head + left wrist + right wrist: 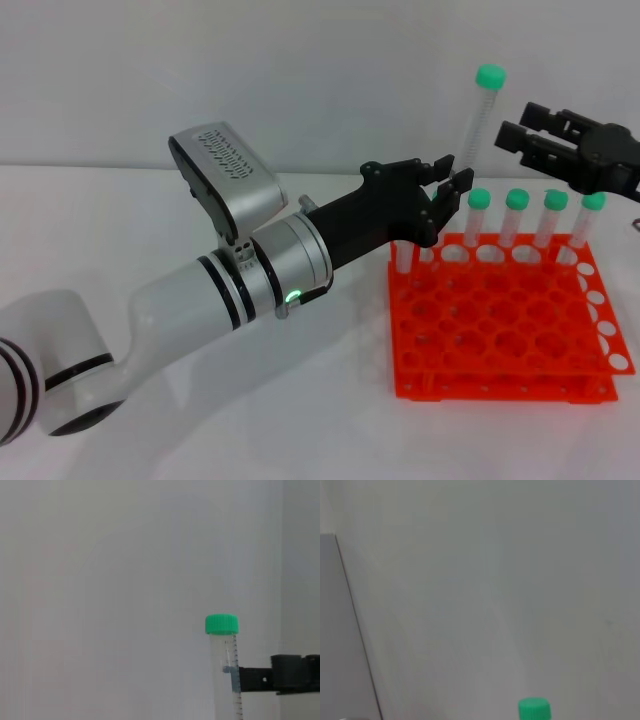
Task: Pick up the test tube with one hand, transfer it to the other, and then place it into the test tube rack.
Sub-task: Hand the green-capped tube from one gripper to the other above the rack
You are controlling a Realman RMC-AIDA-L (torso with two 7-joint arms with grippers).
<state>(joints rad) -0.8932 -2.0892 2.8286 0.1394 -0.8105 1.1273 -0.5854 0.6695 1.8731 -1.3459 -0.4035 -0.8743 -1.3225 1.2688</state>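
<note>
The test tube, clear with a green cap, stands upright in my left gripper, which is shut on its lower end above the rack's back left. My right gripper is open, level with the tube's upper half and just to its right; I cannot tell if it touches. The orange-red test tube rack sits on the table below. In the left wrist view the tube rises with a black finger of the right gripper beside it. The right wrist view shows only the green cap.
Several other green-capped tubes stand in the rack's back row, right under both grippers. One more tube stands at the back left corner, its top hidden by my left gripper. White table and white wall all around.
</note>
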